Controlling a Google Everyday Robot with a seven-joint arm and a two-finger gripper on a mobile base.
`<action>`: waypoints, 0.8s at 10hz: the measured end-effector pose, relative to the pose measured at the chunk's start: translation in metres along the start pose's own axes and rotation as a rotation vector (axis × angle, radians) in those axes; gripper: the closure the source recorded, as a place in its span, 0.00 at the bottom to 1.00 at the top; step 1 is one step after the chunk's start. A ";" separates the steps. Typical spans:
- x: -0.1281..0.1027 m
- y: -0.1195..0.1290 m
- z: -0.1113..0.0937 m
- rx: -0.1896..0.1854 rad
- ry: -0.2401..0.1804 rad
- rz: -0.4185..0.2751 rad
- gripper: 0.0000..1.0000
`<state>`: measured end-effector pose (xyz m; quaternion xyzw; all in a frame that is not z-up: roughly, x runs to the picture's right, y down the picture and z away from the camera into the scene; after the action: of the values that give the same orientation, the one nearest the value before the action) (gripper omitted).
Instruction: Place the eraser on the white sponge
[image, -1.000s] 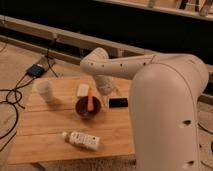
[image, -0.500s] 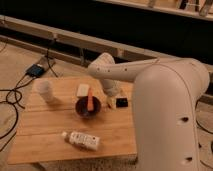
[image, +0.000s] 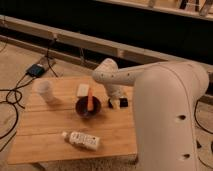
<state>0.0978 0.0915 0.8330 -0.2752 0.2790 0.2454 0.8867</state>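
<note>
The eraser (image: 123, 102), a small flat black block, lies on the wooden table (image: 45, 130) just right of the dark bowl. My gripper (image: 115, 103) reaches down at the eraser's left end, open, with its pale fingertips at the block; the wrist hides part of it. Whether the fingers touch the eraser I cannot tell. The white sponge (image: 83, 90) sits on the table behind the bowl, left of the gripper and apart from it.
The dark bowl (image: 88, 107) holds an upright orange stick. A white cup (image: 45, 91) stands at the table's left, and a white bottle (image: 81, 140) lies near the front edge. My big white arm fills the right side. Cables and a blue box (image: 36, 70) lie on the floor at left.
The arm has swung right and down, bringing the gripper from above the bowl area to the eraser, which it now partly covers. The objects on the table have not moved.
</note>
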 end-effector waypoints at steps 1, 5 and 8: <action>0.001 -0.001 0.000 0.000 0.000 0.002 0.35; 0.000 0.000 0.000 0.000 0.000 0.001 0.35; 0.000 -0.003 0.004 0.013 0.013 -0.033 0.35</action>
<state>0.1011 0.0919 0.8365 -0.2756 0.2819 0.2269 0.8906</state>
